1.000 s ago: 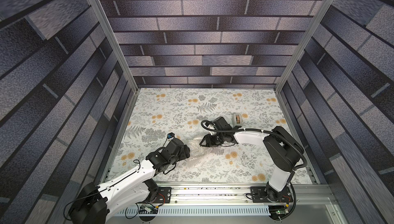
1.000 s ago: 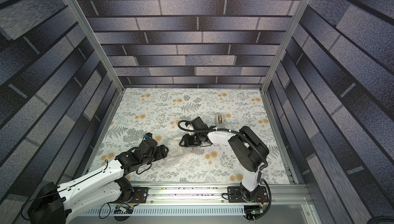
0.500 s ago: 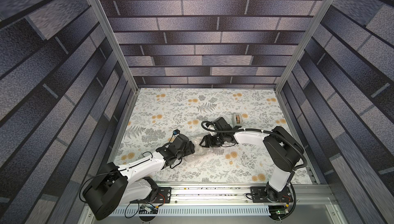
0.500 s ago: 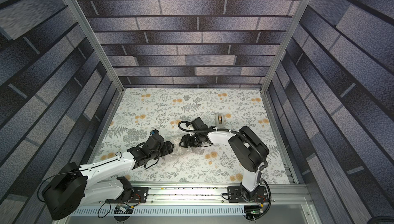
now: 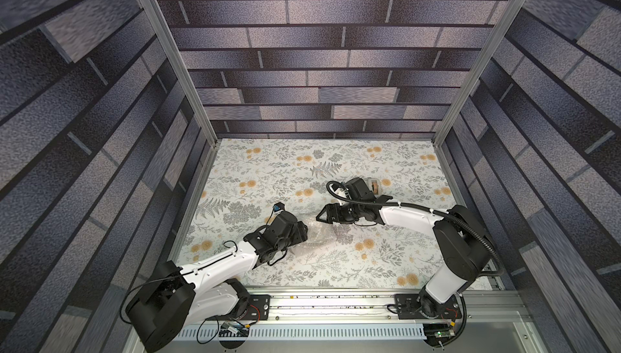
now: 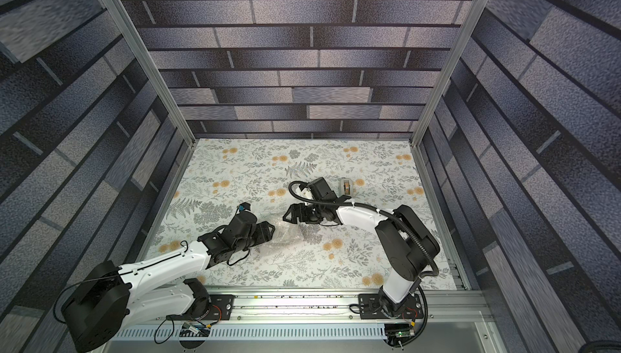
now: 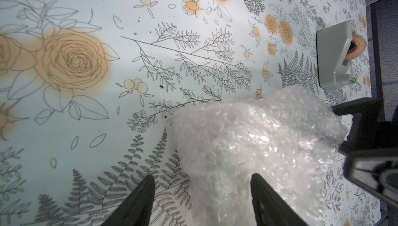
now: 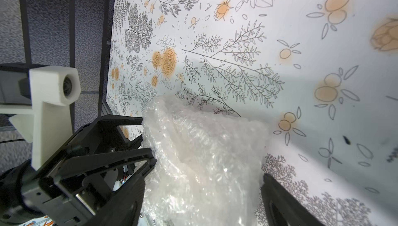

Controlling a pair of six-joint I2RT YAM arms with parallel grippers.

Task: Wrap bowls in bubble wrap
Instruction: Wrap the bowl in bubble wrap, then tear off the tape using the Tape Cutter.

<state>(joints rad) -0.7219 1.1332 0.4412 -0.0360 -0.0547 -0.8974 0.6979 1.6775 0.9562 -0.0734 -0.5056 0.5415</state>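
Loosely bundled, not yet secured: crumpled bubble wrap (image 5: pixel 317 233) mid floral surface (image 5: pixel 369 267), bowl hidden, likely inside; left fingers (image 7: pixel 140 201) and right fingers (image 8: pixel 280 197) spread wide astride opposite ends, gripping nothing; tape dispenser (image 7: pixel 332 57) untouched, farther back right.

Glossy crinkled plastic bubble wrap (image 7: pixel 247 141), smooth tablecloth (image 7: pixel 107 128)

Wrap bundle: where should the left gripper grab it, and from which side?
Pinch the crumpled end of the bubble wrap nearest the left gripper, coming in low from that side. That end lies partly between its open jaws, and the soft bunched folds should pinch easily.
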